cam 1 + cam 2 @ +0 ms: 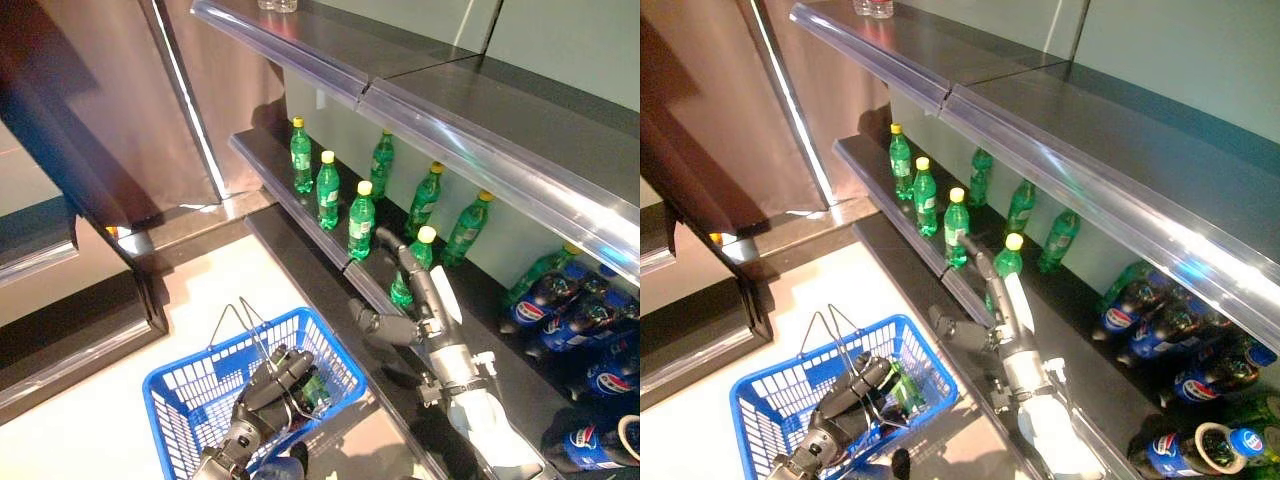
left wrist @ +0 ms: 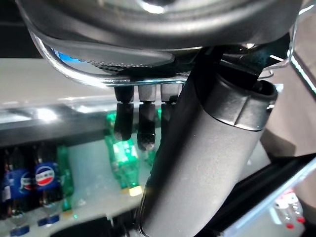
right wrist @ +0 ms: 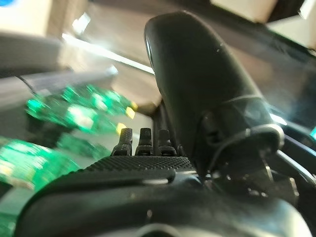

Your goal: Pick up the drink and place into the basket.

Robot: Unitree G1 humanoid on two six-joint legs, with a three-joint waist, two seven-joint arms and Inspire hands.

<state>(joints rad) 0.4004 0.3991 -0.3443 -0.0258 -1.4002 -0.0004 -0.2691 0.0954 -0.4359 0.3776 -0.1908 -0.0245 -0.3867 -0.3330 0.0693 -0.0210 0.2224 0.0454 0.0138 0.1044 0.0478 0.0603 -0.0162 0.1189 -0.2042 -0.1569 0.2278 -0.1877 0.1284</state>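
Right hand (image 1: 425, 300) stretched forward along the dark middle shelf (image 1: 300, 200), fingers straight and open, thumb splayed toward the blue plastic wire-handled basket (image 1: 190, 390). Fingertips right beside the nearest green plastic yellow-capped bottle (image 1: 405, 275), up near its cap; contact not clear. That bottle upright, cap up, long axis vertical, at the shelf's front edge. More green bottles (image 1: 328, 190) standing farther along the same shelf; dark blue-labelled cola bottles (image 1: 570, 310) on the shelf's other end. Left hand (image 1: 265, 385) over the basket, fingers curled round its wire handle (image 1: 240, 325).
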